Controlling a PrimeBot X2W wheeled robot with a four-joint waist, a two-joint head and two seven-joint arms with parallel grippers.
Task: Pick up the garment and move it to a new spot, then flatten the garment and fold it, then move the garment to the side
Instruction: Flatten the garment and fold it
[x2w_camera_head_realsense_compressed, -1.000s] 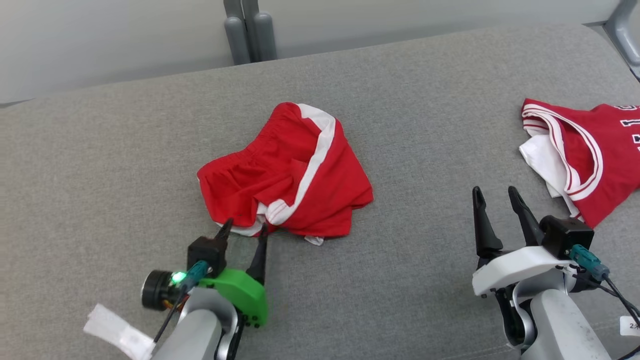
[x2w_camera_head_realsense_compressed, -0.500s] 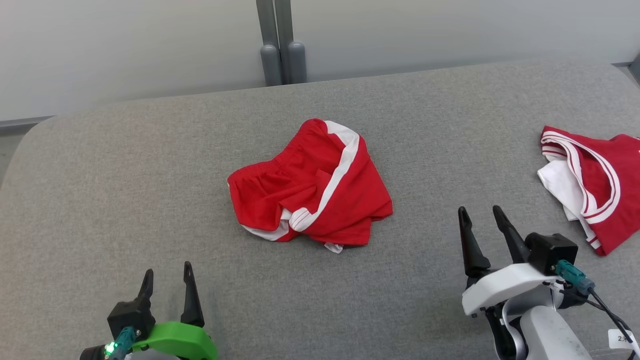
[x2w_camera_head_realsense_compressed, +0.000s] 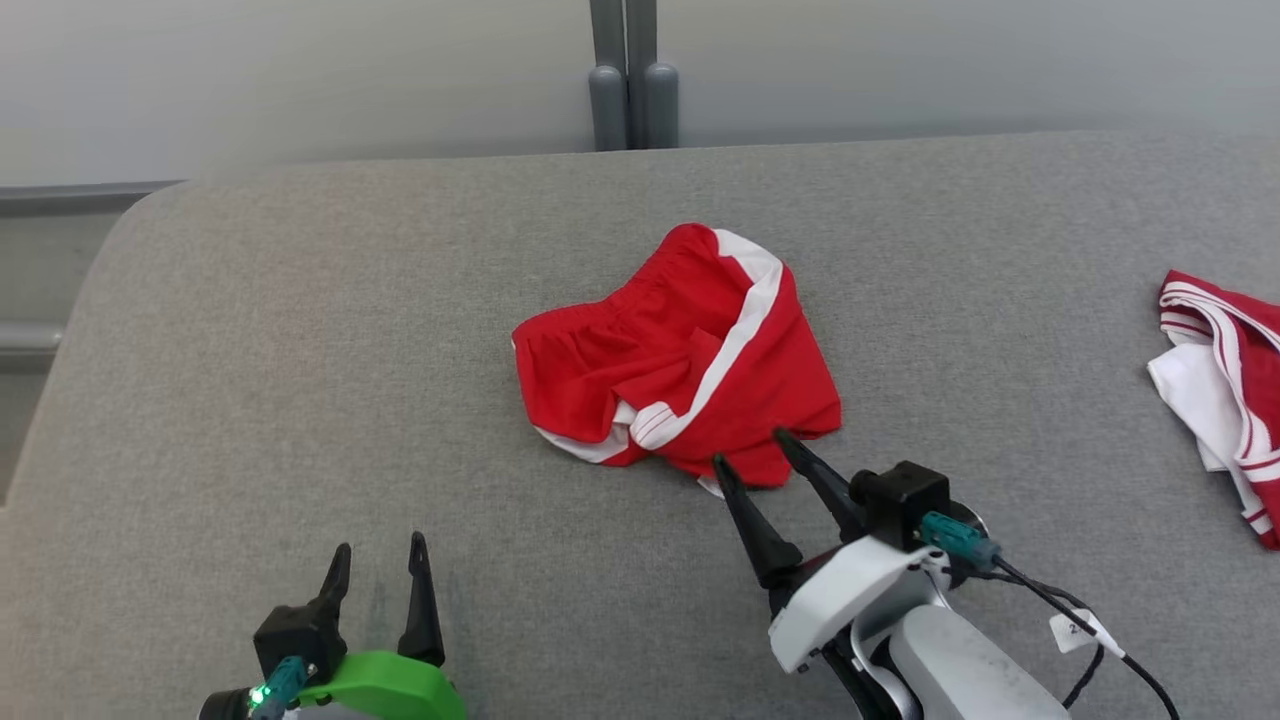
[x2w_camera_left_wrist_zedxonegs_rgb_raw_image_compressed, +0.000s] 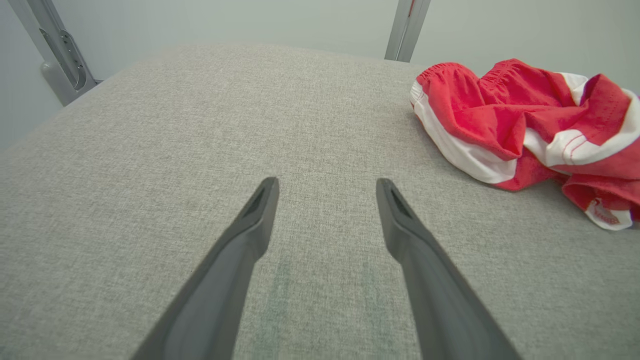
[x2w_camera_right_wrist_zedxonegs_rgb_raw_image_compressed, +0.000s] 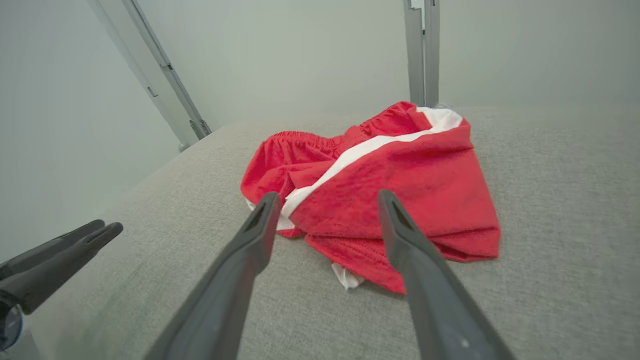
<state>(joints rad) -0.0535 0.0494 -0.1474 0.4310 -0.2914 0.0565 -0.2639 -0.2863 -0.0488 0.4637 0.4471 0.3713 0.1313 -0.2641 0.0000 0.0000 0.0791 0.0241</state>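
Observation:
The garment is a pair of red shorts (x2w_camera_head_realsense_compressed: 690, 360) with a white side stripe, lying crumpled on the grey cushion (x2w_camera_head_realsense_compressed: 300, 350). My right gripper (x2w_camera_head_realsense_compressed: 750, 448) is open, its fingertips at the shorts' near hem, with nothing between them. In the right wrist view the shorts (x2w_camera_right_wrist_zedxonegs_rgb_raw_image_compressed: 425, 185) lie just beyond the open right gripper (x2w_camera_right_wrist_zedxonegs_rgb_raw_image_compressed: 328, 194). My left gripper (x2w_camera_head_realsense_compressed: 380, 545) stands open over bare cushion, well short and to the left of the shorts. The left wrist view has the open left gripper (x2w_camera_left_wrist_zedxonegs_rgb_raw_image_compressed: 327, 181) over grey fabric and the shorts (x2w_camera_left_wrist_zedxonegs_rgb_raw_image_compressed: 525, 125) at the upper right.
A red and white jersey (x2w_camera_head_realsense_compressed: 1225, 380) lies at the right edge of the cushion. Grey posts (x2w_camera_head_realsense_compressed: 630, 100) stand behind the cushion against a pale wall. The cushion's rounded left corner (x2w_camera_head_realsense_compressed: 130, 230) is in view. My left gripper's fingers (x2w_camera_right_wrist_zedxonegs_rgb_raw_image_compressed: 65, 250) show at the right wrist view's left.
The camera has turned, shifting everything right. My left gripper drew back from the shorts' near hem to the lower left. My right gripper swung left to the shorts' near hem.

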